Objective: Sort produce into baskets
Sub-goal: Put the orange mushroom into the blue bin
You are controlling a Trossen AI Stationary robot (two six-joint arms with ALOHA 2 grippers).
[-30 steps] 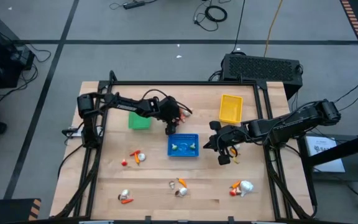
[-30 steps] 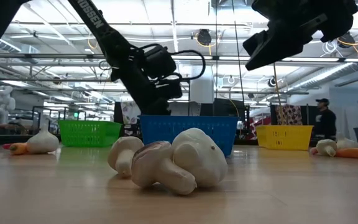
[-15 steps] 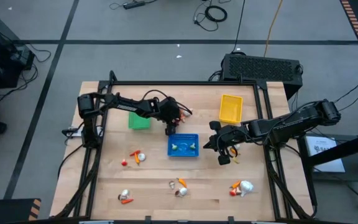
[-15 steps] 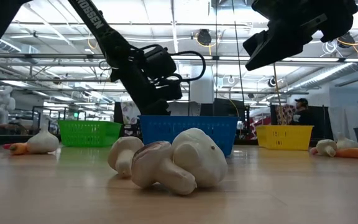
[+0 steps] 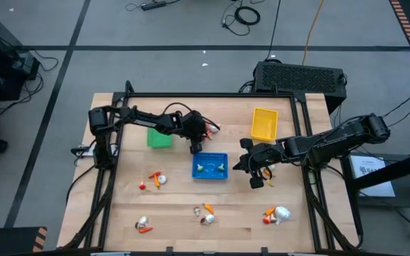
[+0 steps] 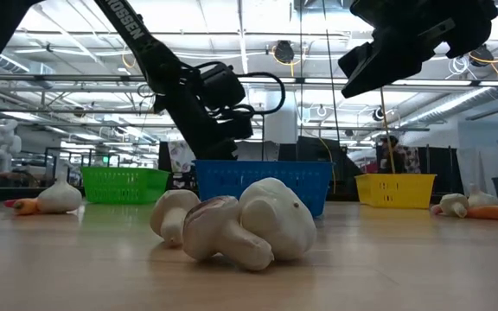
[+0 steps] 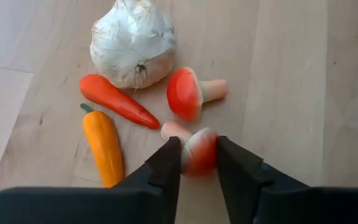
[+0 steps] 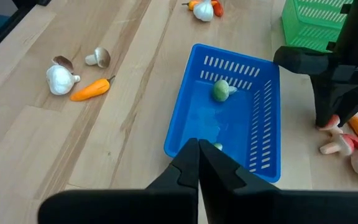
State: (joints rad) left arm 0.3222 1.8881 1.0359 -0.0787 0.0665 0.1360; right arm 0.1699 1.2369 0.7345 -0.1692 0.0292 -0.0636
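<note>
My left gripper [image 7: 197,148] slants down on a cluster of produce just beyond the blue basket's [image 5: 210,166] far left corner. It is shut on a small red-capped mushroom [image 7: 197,152]. Around it lie a garlic bulb [image 7: 132,42], a red pepper-like piece [image 7: 115,101], an orange carrot [image 7: 103,146] and a second red mushroom [image 7: 190,93]. The green basket [image 5: 159,137] stands to the left and the yellow basket [image 5: 264,124] at the far right. My right gripper [image 8: 197,152] hangs shut above the table, right of the blue basket, which holds a green piece [image 8: 221,91]. My left gripper pinches the mushroom's red cap [image 7: 201,158] between its two fingers, one on each side. The fingers come slanting down from above. The mushroom lies on the table, its pale stem [image 7: 174,129] pointing away from the fingers toward the red pepper-like piece.
More produce lies in groups toward the near edge: at the left [image 5: 156,179], the near left [image 5: 142,225], the near middle [image 5: 205,213] and the near right [image 5: 276,213]. Pale mushrooms [image 6: 232,226] fill the low view's foreground. A black frame [image 5: 212,94] borders the table.
Neither arm has visibly moved. A person in the room behind the table has walked toward the left of the low view.
</note>
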